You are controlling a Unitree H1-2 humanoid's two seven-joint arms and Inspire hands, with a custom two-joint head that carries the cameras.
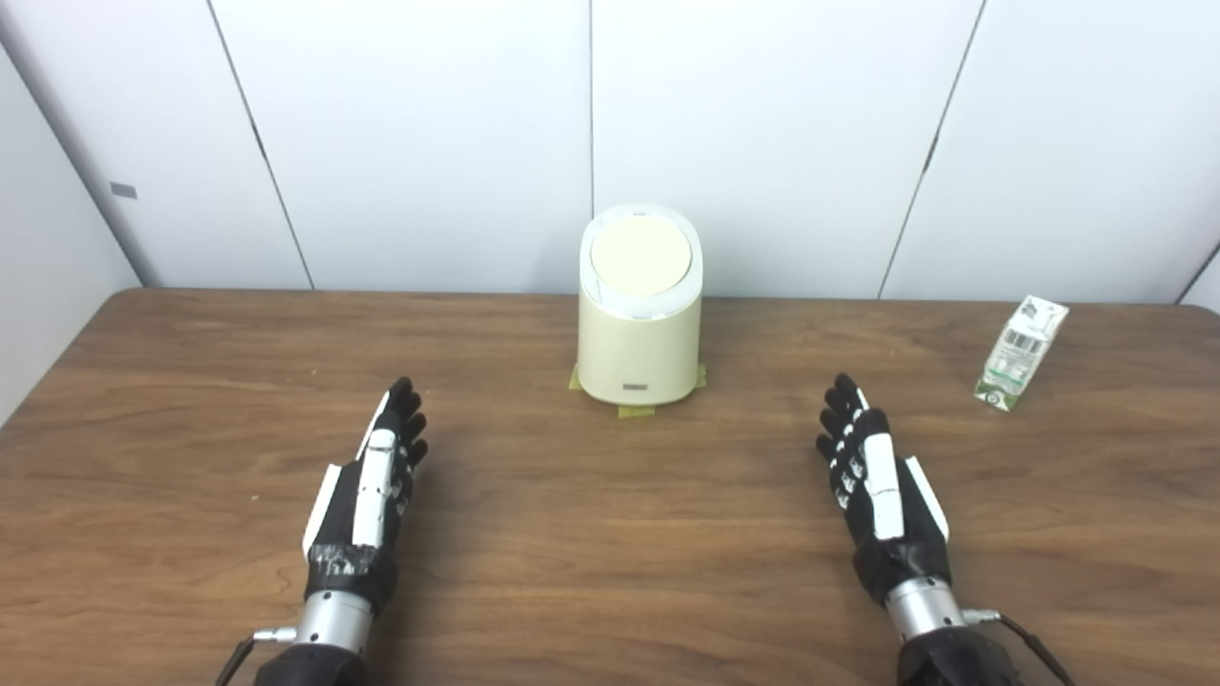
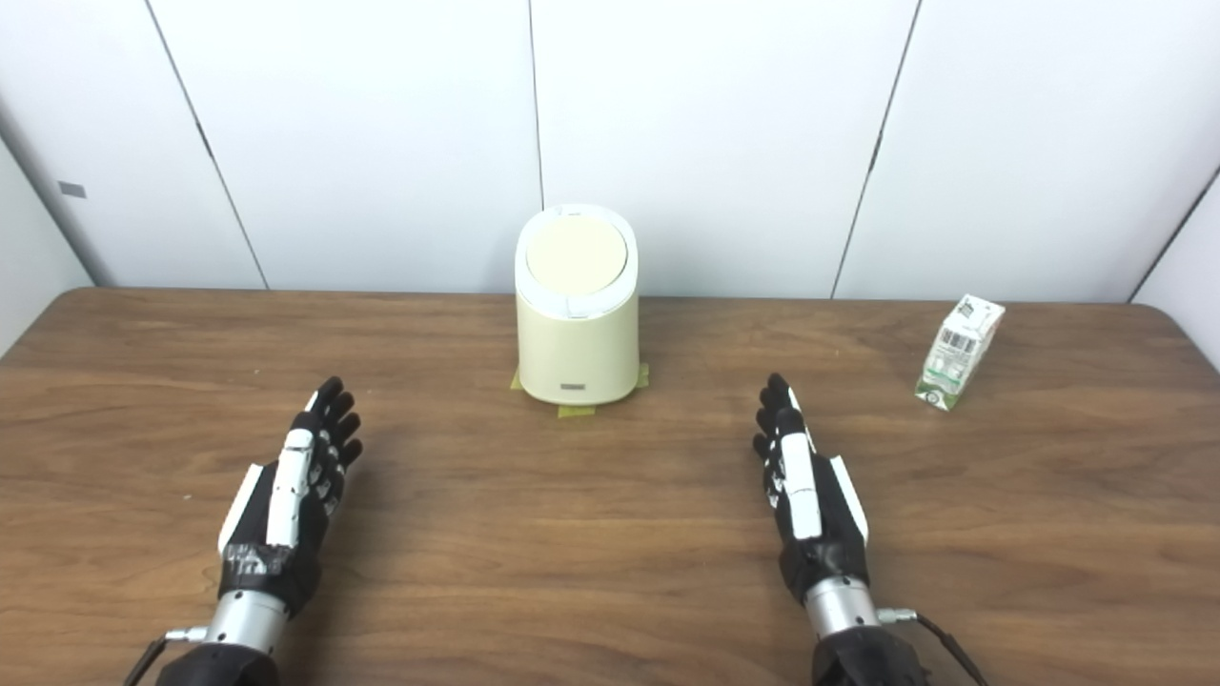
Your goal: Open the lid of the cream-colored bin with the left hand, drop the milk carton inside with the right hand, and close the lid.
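Both views match, except that a round bench (image 2: 610, 534) corner shows far right only in the right eye view. Cream-colored bin (image 1: 639, 329), oval, smooth, lid (image 1: 640, 255) closed, stands far centre. Milk carton (image 1: 1020, 353) stands far right. Left hand (image 1: 367, 491) and right hand (image 1: 882, 486) hold nothing, fingers extended

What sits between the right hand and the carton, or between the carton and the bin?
Nothing visible. Bare table lies between the right hand and the carton, and between the carton and the bin. Only the bin's shut lid blocks the drop.
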